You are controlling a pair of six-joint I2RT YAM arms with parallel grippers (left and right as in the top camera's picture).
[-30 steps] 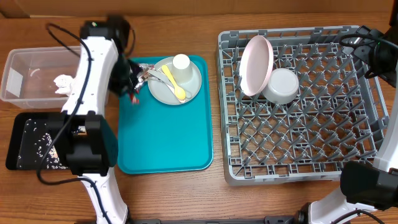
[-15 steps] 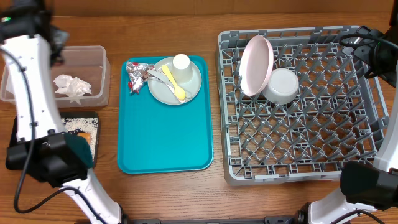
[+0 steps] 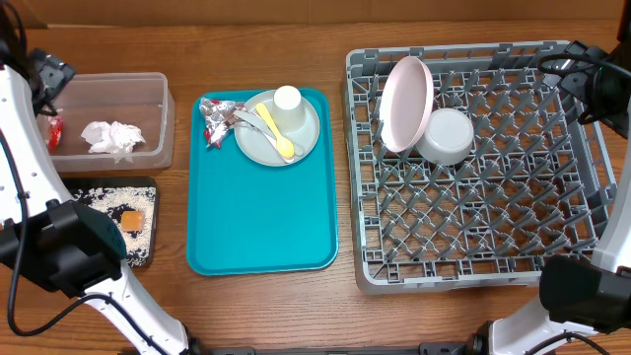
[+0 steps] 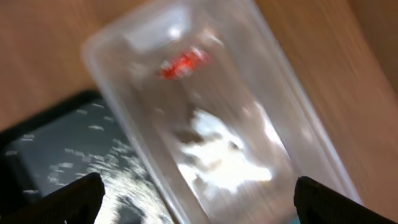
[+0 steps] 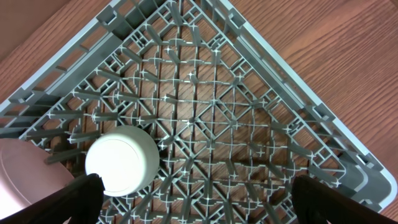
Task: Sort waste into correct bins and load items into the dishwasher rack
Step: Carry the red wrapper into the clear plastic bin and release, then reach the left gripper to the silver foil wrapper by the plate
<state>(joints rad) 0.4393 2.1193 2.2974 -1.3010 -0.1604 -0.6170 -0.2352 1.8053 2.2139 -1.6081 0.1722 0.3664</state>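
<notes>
Above the clear tub [image 3: 165, 113] at the far left corner of the surface [image 3: 266, 306], the left claw [image 4: 199, 185] hangs with its fingers spread wide, gripping and touching nothing. The small red packet [image 4: 183, 64] lies loose on the tub's floor at its left end, apart from the crumpled white napkin [image 4: 224, 155]. The crumpled silver foil wrapper [image 3: 215, 120] is not yet sorted. It sits in the far left corner of the teal tray [image 3: 261, 217], right against the grey-green plate [image 3: 306, 138]. The wrapper looks feather-light, crinkly and easy to crush, so it should yield under a pinch rather than slip. A raised fold on the side away from the plate looks like the best place to grip it, and a light squeeze should be enough. The right claw [image 5: 196, 185] is also fully spread and empty, hovering over the far right corner of the dishwasher rack [image 3: 353, 197].
</notes>
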